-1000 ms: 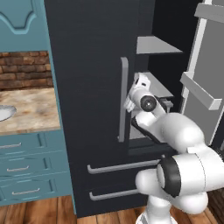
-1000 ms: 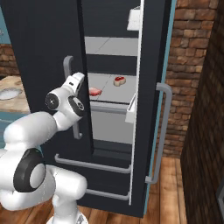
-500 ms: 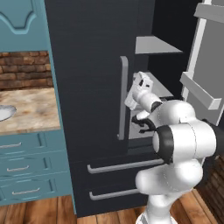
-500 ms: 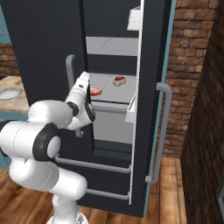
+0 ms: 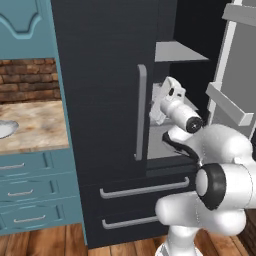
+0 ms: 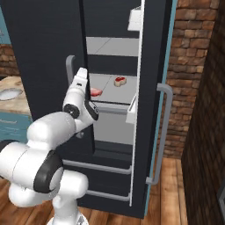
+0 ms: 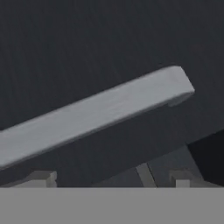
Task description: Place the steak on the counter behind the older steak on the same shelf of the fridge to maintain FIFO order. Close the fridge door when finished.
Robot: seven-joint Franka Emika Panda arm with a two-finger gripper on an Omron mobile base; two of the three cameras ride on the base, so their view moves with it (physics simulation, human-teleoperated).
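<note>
Since the earlier frames the white arm has swung its elbow lower right and shifted the claw (image 6: 81, 75) slightly in front of the dark charcoal fridge (image 6: 44, 39).

Thick red cream-rimmed steak (image 6: 119, 81) lies on the light-grey shelf (image 6: 110, 83), upper centre, behind the flat pink older steak (image 6: 95, 92). Placement judged complete.

Claw: tips rise at the hand view's bottom, apart, holding nothing.

Next: closing the open door (image 6: 151, 110).
</note>
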